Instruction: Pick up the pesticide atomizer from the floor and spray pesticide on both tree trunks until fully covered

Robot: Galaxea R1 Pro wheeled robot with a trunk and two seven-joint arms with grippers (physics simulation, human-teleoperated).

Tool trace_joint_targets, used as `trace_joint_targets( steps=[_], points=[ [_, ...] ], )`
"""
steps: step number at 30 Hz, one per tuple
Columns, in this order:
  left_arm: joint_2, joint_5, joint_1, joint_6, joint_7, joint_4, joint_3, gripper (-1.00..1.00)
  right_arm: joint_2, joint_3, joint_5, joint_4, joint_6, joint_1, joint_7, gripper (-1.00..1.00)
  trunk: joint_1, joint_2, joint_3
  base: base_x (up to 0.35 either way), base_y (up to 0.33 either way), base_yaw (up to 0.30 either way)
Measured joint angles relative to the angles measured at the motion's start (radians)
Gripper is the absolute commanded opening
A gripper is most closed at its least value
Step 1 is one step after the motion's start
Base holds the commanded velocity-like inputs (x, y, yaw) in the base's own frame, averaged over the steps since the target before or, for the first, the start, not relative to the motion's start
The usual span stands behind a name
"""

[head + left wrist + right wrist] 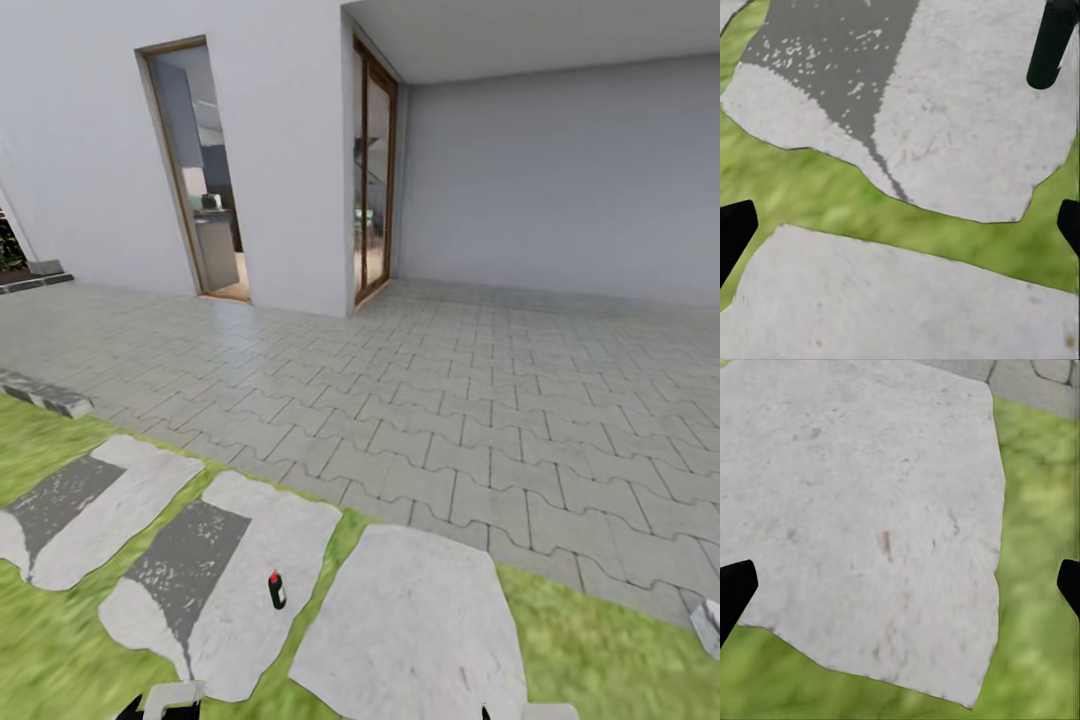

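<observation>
Pesticide atomizer (276,590): upright on pale stepping stone (245,590), lower centre of frame, grass (60,660) around. Left claw (900,225), right claw (900,585): both released, empty.

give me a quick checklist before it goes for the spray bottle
1. Pesticide atomizer in sight: ok, upright on a pale stepping stone.
2. Nothing crowding the bottle: ok.
3. Left gripper open, holding nothing: ok.
4. Right gripper open, holding nothing: ok.
5. Gripper lined up on the bottle: not ok, both hang above stone and grass.
6. Trees in sight: not ok, house wall ahead.
</observation>
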Motion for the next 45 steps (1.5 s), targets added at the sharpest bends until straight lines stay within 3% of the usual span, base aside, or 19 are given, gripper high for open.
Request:
trace_joint_targets(
  steps=[11, 15, 17, 19, 26, 29, 32, 36, 41, 45],
  points=[
    [0.0, 0.001, 0.0, -0.001, -0.001, -0.011, -0.003, 1.0, 0.0, -0.002, 0.0, -0.002, 0.0, 0.0, 0.0, 1.0, 0.0, 0.0, 0.0, 0.138, -0.115, 0.0],
    [-0.009, 0.001, -0.022, 0.014, -0.003, -0.048, -0.007, 1.0, 0.002, -0.002, 0.0, -0.071, 0.001, -0.008, -0.001, 1.0, 0.0, 0.0, 0.0, 0.004, -0.003, 0.0],
    [-0.012, 0.001, -0.06, 0.027, -0.003, -0.082, -0.007, 1.0, 0.002, -0.001, 0.0, -0.146, 0.007, -0.025, -0.001, 1.0, 0.0, 0.0, 0.0, 0.001, -0.001, 0.0],
    [-0.015, 0.001, -0.16, 0.082, -0.004, -0.109, -0.006, 1.0, 0.004, -0.001, 0.0, -0.233, 0.013, -0.066, -0.001, 1.0, 0.0, 0.0, 0.0, 0.0, 0.0, 0.0],
    [-0.038, 0.002, -0.303, 0.21, -0.005, -0.121, -0.005, 1.0, 0.014, -0.001, -0.003, -0.272, 0.072, -0.191, -0.002, 1.0, 0.0, 0.0, 0.0, 0.0, 0.0, 0.0],
    [-0.065, -0.008, -0.312, 0.216, -0.004, -0.121, -0.013, 1.0, 0.015, -0.001, -0.004, -0.277, 0.103, -0.208, -0.001, 1.0, 0.0, 0.0, 0.0, 0.0, 0.0, 0.0],
    [-0.085, -0.043, -0.311, 0.214, -0.001, -0.121, -0.048, 1.0, 0.015, 0.002, -0.004, -0.279, 0.113, -0.214, 0.001, 1.0, 0.0, 0.0, 0.0, 0.0, 0.0, 0.0],
    [-0.092, -0.065, -0.31, 0.211, -0.003, -0.12, -0.077, 1.0, 0.015, 0.006, -0.001, -0.278, 0.117, -0.216, 0.003, 1.0, 0.0, 0.0, 0.0, 0.0, 0.0, 0.0],
    [-0.089, -0.07, -0.311, 0.211, -0.021, -0.12, -0.085, 1.0, 0.015, 0.006, -0.001, -0.278, 0.117, -0.216, 0.003, 1.0, 0.011, -0.021, -0.009, 0.0, 0.0, 0.0],
    [-0.086, -0.069, -0.311, 0.219, -0.097, -0.119, -0.08, 1.0, 0.014, 0.005, -0.002, -0.266, 0.118, -0.215, 0.005, 1.0, 0.027, -0.049, -0.022, 0.0, 0.0, 0.0]
  ],
)
